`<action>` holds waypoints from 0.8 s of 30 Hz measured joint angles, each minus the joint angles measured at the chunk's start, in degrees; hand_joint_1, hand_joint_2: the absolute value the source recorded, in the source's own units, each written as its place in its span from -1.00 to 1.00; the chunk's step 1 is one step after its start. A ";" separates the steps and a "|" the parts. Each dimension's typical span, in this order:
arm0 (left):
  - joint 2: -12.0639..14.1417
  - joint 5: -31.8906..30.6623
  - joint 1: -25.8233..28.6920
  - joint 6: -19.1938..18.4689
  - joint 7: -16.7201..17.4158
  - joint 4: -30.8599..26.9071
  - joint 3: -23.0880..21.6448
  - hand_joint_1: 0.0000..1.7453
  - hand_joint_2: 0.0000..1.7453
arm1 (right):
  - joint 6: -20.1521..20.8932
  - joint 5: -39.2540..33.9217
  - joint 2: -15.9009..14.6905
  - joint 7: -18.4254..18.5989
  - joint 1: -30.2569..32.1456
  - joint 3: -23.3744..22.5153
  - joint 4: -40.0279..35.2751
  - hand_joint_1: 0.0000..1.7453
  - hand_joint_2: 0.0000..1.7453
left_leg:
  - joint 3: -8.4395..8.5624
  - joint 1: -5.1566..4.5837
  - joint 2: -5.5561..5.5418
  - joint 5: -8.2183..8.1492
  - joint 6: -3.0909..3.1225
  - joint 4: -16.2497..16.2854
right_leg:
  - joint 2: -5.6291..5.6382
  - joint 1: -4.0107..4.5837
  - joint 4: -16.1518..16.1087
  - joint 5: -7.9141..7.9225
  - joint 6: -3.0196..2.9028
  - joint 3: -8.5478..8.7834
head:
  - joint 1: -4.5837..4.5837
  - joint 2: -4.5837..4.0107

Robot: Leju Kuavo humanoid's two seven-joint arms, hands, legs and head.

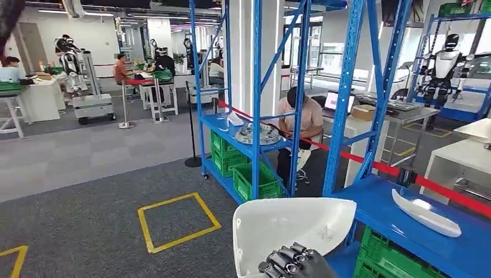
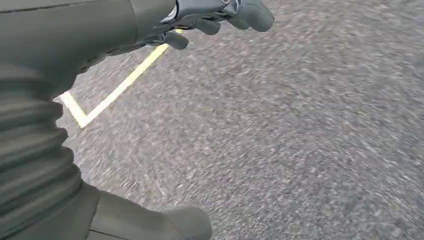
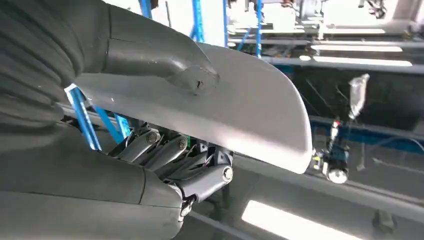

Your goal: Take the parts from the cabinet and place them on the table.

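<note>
Right hand: my right hand point(image 1: 296, 262) carries a white moulded part point(image 1: 289, 227) low in the head view; in the right wrist view the thumb lies across one face of the shell and the darker fingers point(image 3: 165, 152) press the other, so it is pinched flat and cannot swing as I walk.
Left hand: my left hand point(image 2: 220, 15) hangs over grey carpet beside a yellow floor line point(image 2: 120, 87); its fingers are loosely curled and hold nothing.
Task part: the white moulded part is in my grip, off the blue cabinet point(image 1: 255, 87) and not yet set down.
Still on the cabinet: a long white panel point(image 1: 425, 213) lies on the near blue shelf to my right; a round grey piece point(image 1: 257, 134) sits on the farther shelf, green crates point(image 1: 255, 180) below it.
Surroundings: a person sits behind the cabinet at a laptop; a red barrier tape point(image 1: 446, 188) runs across behind the shelves.
Stage, as I judge it: carrying phase, with the part picked up and the tabletop to reach next.
Risk: I judge the broad shell could clip a blue upright if I turn tightly.
</note>
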 joint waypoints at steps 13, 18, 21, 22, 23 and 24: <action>-0.61 0.98 2.30 -0.44 1.05 0.52 0.18 -1.00 1.00 | -0.11 -3.48 -0.48 -4.66 -2.85 -1.59 3.13 0.84 1.00 | -6.33 -0.13 5.43 -4.40 -2.83 12.26 | -7.60 0.68 -1.50 -0.16 -2.06 0.97 | -0.33 0.00; -0.66 1.53 1.81 0.06 -0.79 0.52 0.59 -1.00 1.00 | -1.55 -4.42 0.72 -5.38 -8.19 -0.63 8.00 0.84 1.00 | 0.10 -0.98 8.94 -0.43 -1.15 -0.13 | -10.41 1.16 -1.22 -0.76 -0.92 1.28 | -0.33 0.00; -0.84 0.87 1.84 -0.11 -1.22 0.52 0.59 -1.00 1.00 | -1.70 -4.37 1.60 -4.37 -9.85 -0.22 10.12 0.84 1.00 | 0.44 -0.36 6.97 0.30 -0.07 -0.96 | -10.71 0.90 -1.14 -1.36 0.11 1.43 | -0.28 0.00; -1.09 1.01 1.63 -0.09 -1.58 0.50 0.61 -1.00 1.00 | -1.88 -4.37 1.60 -3.98 -10.16 -0.22 10.32 0.84 1.00 | 0.43 -0.33 6.33 0.40 0.18 -1.01 | -7.18 0.68 1.28 -2.90 0.33 0.68 | -0.24 0.00; -1.11 1.22 1.23 -0.09 -1.90 0.50 0.66 -1.00 1.00 | -1.99 -4.37 1.58 -3.85 -10.29 -0.22 10.49 0.84 1.00 | 0.37 -0.28 5.70 0.47 0.40 -0.99 | -5.17 0.59 5.22 -4.95 0.49 -1.12 | -0.22 0.00; -1.18 1.40 0.89 -0.09 -2.17 0.50 0.68 -1.00 1.00 | -1.99 -4.35 1.40 -3.72 -10.22 -0.22 10.73 0.84 1.00 | 0.29 -0.27 4.94 0.48 0.47 -0.98 | -4.18 0.51 10.02 -6.97 0.63 -3.49 | -0.11 0.00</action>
